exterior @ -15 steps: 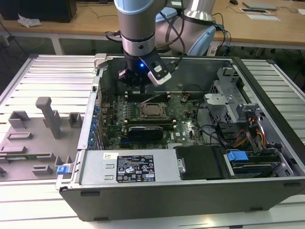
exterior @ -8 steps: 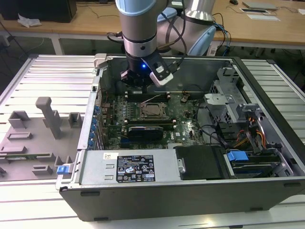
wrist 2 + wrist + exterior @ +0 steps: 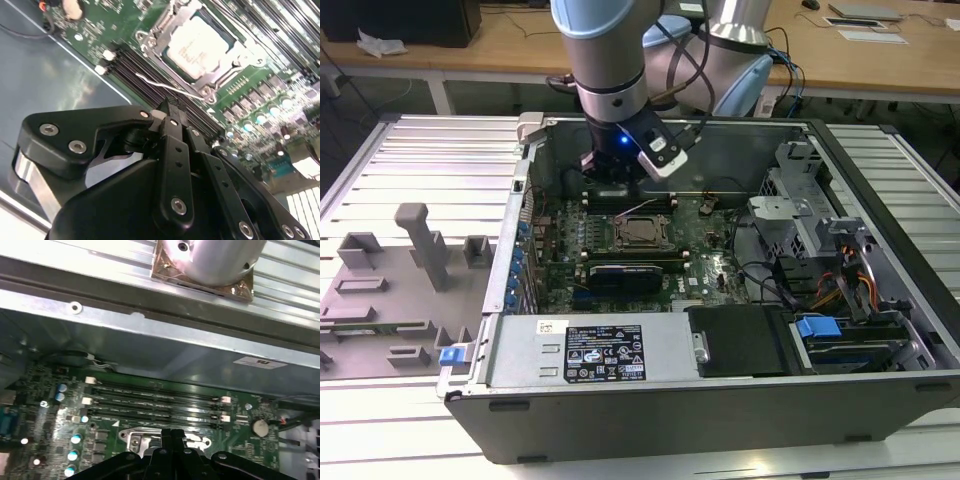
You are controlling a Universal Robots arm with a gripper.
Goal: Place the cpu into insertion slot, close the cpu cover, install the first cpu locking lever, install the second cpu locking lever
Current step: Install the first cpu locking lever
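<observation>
The cpu lies flat in its socket on the green motherboard, pale metal top up, also seen in the second wrist view. The cpu cover, a grey metal frame, lies down around it. One thin wire locking lever stands out beside the socket, along the black memory slots. My gripper hangs inside the case just behind the socket. Its fingers are shut together, with the tips right at that lever. Whether they touch it I cannot tell. The shut tips also show in the first wrist view.
The open computer case has tall metal walls. A drive cage and cables stand at the exterior view's right. A long black card lies in front of the socket. Grey fixture blocks stand on the table at the exterior view's left.
</observation>
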